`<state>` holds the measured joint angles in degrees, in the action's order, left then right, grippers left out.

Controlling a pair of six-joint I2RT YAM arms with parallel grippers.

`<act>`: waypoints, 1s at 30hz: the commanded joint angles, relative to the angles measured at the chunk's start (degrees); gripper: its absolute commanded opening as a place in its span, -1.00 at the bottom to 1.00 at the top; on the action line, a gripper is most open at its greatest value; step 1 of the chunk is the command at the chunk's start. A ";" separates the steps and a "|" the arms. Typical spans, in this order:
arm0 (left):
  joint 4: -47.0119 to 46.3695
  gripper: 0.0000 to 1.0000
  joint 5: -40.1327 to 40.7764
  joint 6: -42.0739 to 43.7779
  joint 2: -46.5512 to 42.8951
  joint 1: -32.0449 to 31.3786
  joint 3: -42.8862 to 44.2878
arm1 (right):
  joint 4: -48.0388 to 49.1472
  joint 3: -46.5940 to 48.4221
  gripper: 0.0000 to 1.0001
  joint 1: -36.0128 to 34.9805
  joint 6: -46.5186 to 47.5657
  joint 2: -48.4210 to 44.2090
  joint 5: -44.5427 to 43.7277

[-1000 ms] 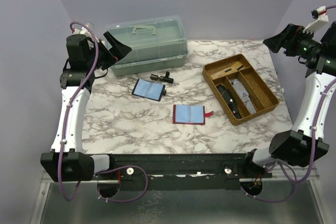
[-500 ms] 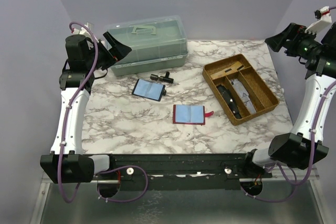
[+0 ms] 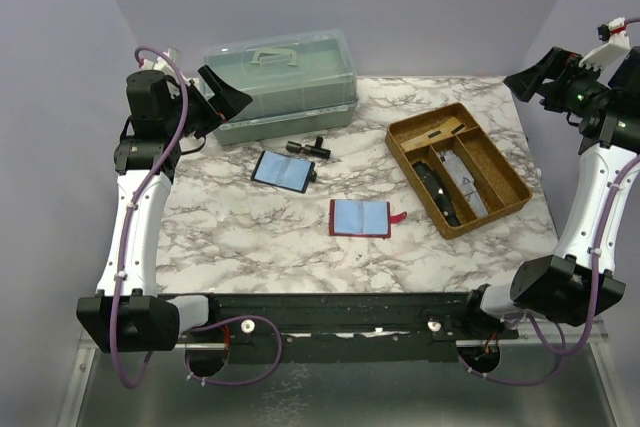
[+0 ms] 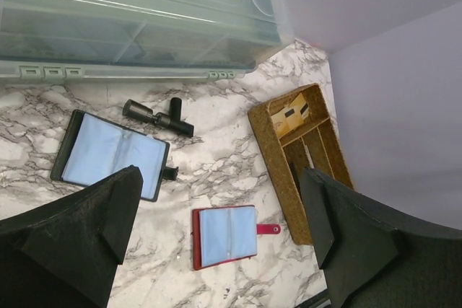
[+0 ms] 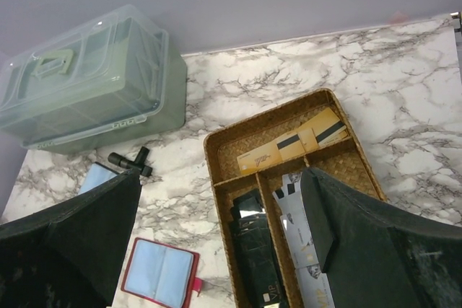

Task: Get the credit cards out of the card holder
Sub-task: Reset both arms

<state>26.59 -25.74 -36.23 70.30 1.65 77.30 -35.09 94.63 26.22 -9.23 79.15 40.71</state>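
Observation:
The red card holder (image 3: 360,217) lies open and flat at the table's middle, its red tab pointing right. It also shows in the left wrist view (image 4: 227,236) and the right wrist view (image 5: 160,272). Pale blue faces fill both its halves; I cannot tell cards from sleeves there. My left gripper (image 3: 232,95) is open and empty, raised at the far left by the plastic box; its view (image 4: 220,174) looks down on the holder. My right gripper (image 3: 520,79) is open and empty, raised at the far right above the tray (image 5: 222,174).
A dark-edged blue folding case (image 3: 283,170) lies open left of the holder, with a small black T-shaped part (image 3: 308,148) behind it. A clear green plastic box (image 3: 282,85) stands at the back left. A woven tray (image 3: 400,136) at the right holds tan, black and white cards (image 5: 307,265).
The right arm has edged slightly to the right. Nothing on the table has moved.

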 commanded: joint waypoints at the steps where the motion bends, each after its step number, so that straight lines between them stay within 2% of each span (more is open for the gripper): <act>1: 0.30 0.97 -1.50 -0.50 -1.83 0.28 -0.46 | 1.50 -0.53 0.99 -0.03 -0.73 -1.52 -1.81; 30: 0.29 0.97 -1.77 -0.86 -2.64 0.19 -1.36 | 3.69 -3.79 0.99 -0.03 -1.85 -3.28 -3.88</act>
<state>26.65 -26.33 -36.86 68.88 1.65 76.36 -33.32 91.90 26.22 -10.26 77.34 38.37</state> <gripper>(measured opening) 0.987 0.992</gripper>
